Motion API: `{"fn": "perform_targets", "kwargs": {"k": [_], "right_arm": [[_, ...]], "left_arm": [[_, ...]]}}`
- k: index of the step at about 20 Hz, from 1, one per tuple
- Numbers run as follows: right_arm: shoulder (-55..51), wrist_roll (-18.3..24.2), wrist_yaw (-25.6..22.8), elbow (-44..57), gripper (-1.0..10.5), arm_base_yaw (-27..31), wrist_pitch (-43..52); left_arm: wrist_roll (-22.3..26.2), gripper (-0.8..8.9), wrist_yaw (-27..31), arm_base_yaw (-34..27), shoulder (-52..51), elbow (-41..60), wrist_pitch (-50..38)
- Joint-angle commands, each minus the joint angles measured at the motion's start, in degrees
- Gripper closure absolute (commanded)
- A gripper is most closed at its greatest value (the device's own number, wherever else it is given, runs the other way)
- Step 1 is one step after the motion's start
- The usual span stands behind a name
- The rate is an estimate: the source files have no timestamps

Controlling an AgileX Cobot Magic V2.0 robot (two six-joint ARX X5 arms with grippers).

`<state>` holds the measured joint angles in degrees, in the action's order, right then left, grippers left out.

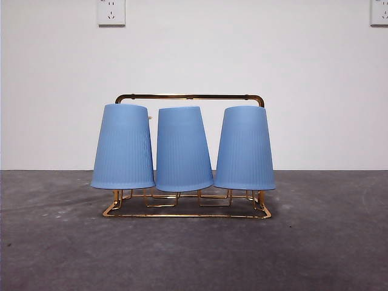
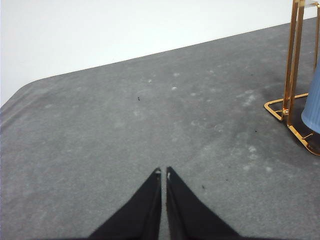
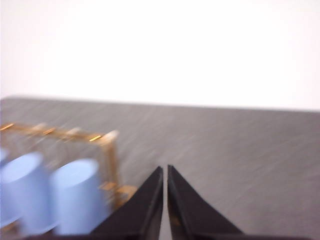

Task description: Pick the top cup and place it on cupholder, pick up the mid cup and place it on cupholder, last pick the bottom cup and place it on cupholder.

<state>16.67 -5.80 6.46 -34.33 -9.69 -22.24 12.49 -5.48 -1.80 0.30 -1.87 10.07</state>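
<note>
Three blue ribbed cups hang upside down on the gold wire cupholder (image 1: 189, 96): a left cup (image 1: 123, 147), a middle cup (image 1: 182, 148) and a right cup (image 1: 244, 148). No arm shows in the front view. My left gripper (image 2: 163, 172) is shut and holds nothing, over bare table to the side of the cupholder's end (image 2: 291, 60), where the edge of one cup (image 2: 312, 107) shows. My right gripper (image 3: 165, 168) is shut and holds nothing; its view is blurred, with the cupholder (image 3: 107, 142) and two cups (image 3: 75, 192) off to one side.
The dark grey table (image 1: 321, 242) stretches around the rack, with a white wall behind. Two wall sockets (image 1: 111, 12) sit high on the wall. The table's rounded corner (image 2: 30, 87) shows in the left wrist view.
</note>
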Motion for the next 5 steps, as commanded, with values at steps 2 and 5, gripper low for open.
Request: {"fn": "perform_targets", "kwargs": {"k": [2, 5], "right_arm": [[-13.46, 2.21, -0.55, 25.49, 9.4, 12.61, 19.71], [-16.46, 1.92, -0.52, 33.66, 9.4, 12.94, 13.64]], "left_arm": [[-0.13, 8.05, 0.11, -0.15, -0.11, 1.18, 0.26], [-0.13, 8.05, 0.11, -0.15, -0.11, 1.18, 0.26]]}}
